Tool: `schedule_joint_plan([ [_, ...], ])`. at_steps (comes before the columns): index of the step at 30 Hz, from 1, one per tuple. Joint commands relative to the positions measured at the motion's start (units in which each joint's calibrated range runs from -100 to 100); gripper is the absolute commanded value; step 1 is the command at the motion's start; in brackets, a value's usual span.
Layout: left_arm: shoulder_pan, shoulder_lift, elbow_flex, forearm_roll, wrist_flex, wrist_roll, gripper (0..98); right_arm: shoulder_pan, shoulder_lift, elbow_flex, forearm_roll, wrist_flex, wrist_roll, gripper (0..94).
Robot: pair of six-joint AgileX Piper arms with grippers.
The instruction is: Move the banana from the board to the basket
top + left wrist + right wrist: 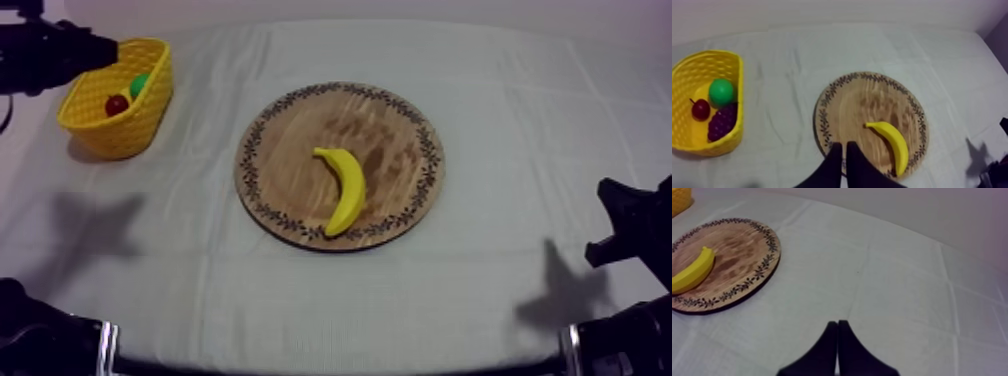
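Fingers (833, 165) of my left gripper (844, 146) and my right gripper (837, 324) lie together, empty; the banana (344, 188) rests on the wooden board (290, 140), the yellow basket (110, 130) well apart from that board, so 3 steps, grasp, lift and drop, remain.

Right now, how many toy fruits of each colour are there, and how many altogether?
Yellow: 1, the banana on the wooden board
Green: 1, a green fruit in the yellow basket
Red: 1, the small red fruit, in the basket too
Purple: 1, the bunch of grapes, in the basket too
Total: 4
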Motion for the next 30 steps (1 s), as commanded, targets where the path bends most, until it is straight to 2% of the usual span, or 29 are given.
schedule_joint_plan([
  [1, 1.8, 5.7, -2.2, 0.00, 0.7, 0.9, 1.4, -0.1, 0.0, 0.0, 0.0, -0.2, 0.0, 0.3],
  [13, 10.3, 26.1, -13.1, 0.53, 5.6, 6.7, 0.1, -0.1, 0.0, 0.0, 0.0, -0.2, 0.0, 0.3],
  [22, 11.7, 37.6, -18.0, 5.43, 9.9, 9.1, 1.5, -0.1, 0.0, 0.0, 0.0, -0.2, 0.0, 0.3],
  [24, 11.8, 39.6, -19.2, 6.27, 10.4, 9.5, 6.8, -0.1, 0.0, 0.0, 0.0, -0.2, 0.0, 0.3],
  [27, 12.0, 42.1, -21.4, 7.09, 10.7, 10.2, 19.9, -0.1, 0.0, 0.0, 0.0, -0.2, 0.0, 0.3],
  [30, 12.3, 44.2, -23.9, 7.38, 10.9, 10.8, 37.4, -0.1, 0.0, 0.0, 0.0, -0.2, 0.0, 0.3],
])
